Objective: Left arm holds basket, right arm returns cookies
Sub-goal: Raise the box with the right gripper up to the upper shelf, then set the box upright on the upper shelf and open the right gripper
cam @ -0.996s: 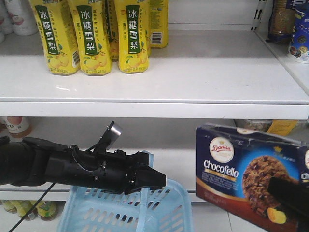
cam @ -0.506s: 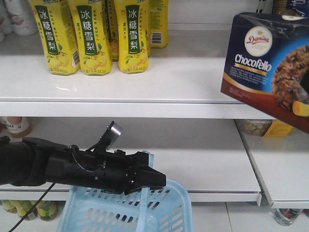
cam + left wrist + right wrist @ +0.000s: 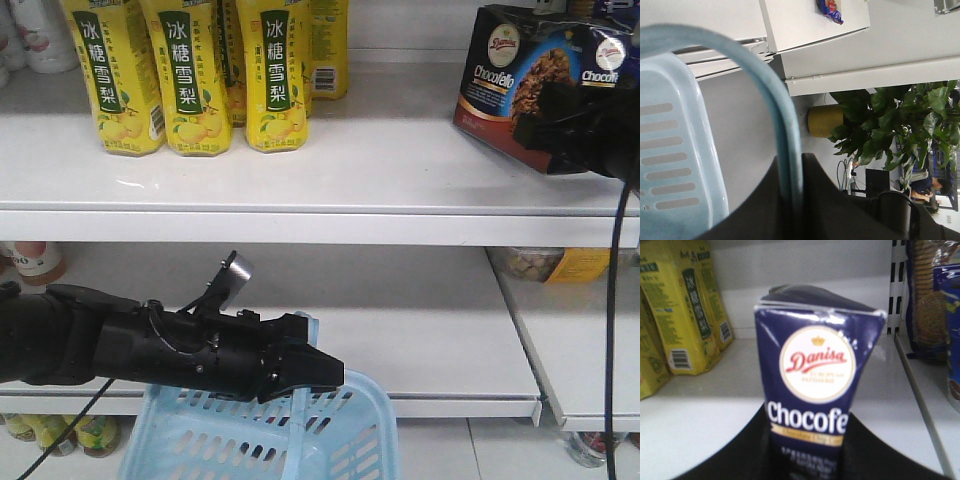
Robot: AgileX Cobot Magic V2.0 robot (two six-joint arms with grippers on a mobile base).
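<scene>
Yellow drink bottles point(image 3: 190, 75) stood in a row on the white upper shelf point(image 3: 380, 150), biscuit packets point(image 3: 932, 300) at its right end, potted plant point(image 3: 890, 125) beyond

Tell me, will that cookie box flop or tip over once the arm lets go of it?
Probably stiff: the cookies box keeps flat printed faces in the right gripper, though its top looks dented, so it may crush. It is tilted above the shelf, so it might tip when released.

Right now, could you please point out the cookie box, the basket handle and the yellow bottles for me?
cookie box point(image 3: 812, 371): right wrist view, on the round white logo.
basket handle point(image 3: 771, 95): left wrist view, on the curved blue bar.
yellow bottles point(image 3: 190, 75): front view, on the middle bottle's label.
</scene>
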